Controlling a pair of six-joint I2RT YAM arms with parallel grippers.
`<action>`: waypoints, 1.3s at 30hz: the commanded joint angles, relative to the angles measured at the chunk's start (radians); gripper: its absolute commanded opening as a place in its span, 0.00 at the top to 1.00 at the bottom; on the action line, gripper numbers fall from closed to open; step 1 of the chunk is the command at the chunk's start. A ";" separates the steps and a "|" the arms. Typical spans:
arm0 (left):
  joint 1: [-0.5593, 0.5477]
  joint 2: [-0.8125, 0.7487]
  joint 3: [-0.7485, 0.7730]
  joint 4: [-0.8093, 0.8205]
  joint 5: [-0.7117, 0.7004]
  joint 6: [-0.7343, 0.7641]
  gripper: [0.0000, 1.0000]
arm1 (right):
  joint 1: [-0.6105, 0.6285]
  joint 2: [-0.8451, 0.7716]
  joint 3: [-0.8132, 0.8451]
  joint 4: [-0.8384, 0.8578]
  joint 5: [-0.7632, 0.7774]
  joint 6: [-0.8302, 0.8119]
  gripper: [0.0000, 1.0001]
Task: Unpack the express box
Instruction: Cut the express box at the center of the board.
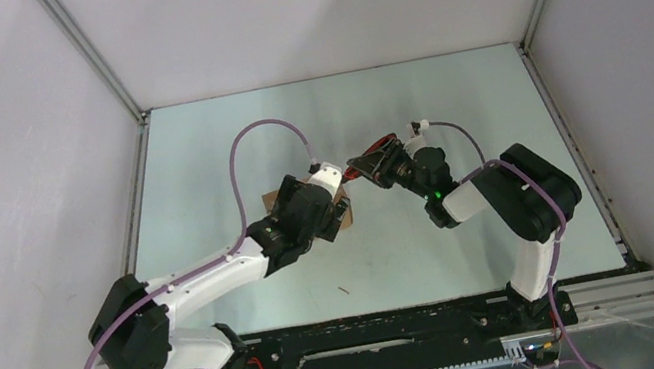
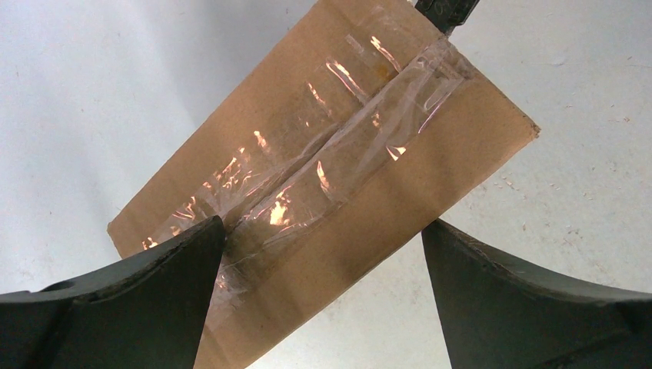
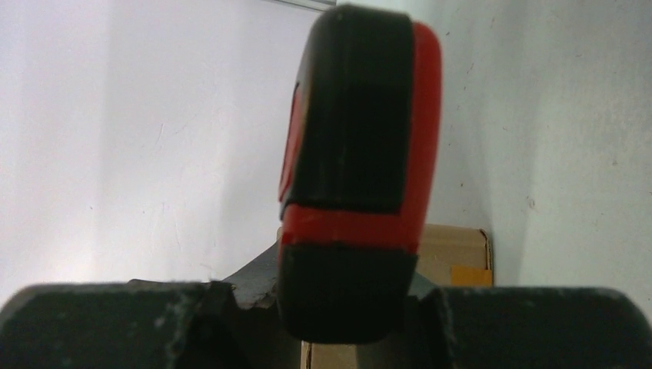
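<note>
From the near edge of the tabletop (image 1: 451,102) both arms reach forward to its middle. The left end effector (image 2: 323,231) is spread wide, released, and it grasps nothing; its two dark fingers (image 2: 146,296) stand on either side of the near part of the express box (image 2: 400,188); the left one covers a corner of the carton, and the right one stands apart from its edge. The express box lies flat on the tabletop, about in the middle, with its flaps closed; a strip of clear tape (image 2: 369,115) runs along the seam and shines in the light. Just beyond the box, the right end effector (image 3: 346,315) is clenched on a red-and-black utility knife (image 3: 357,154); the handle sticks out from between the fingers. A dark tip (image 2: 446,11) shows at the far end of the tape; I cannot tell if it touches.
</note>
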 commanded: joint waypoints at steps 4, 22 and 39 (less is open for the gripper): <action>0.049 -0.019 -0.019 0.036 -0.103 -0.075 0.00 | 0.032 -0.007 -0.059 -0.102 -0.129 -0.103 1.00; 0.057 -0.036 -0.032 0.033 -0.102 -0.065 0.00 | -0.013 0.016 -0.082 -0.078 -0.195 -0.086 1.00; 0.056 -0.057 -0.048 0.029 -0.111 -0.060 0.00 | -0.036 -0.005 -0.075 -0.119 -0.213 -0.110 1.00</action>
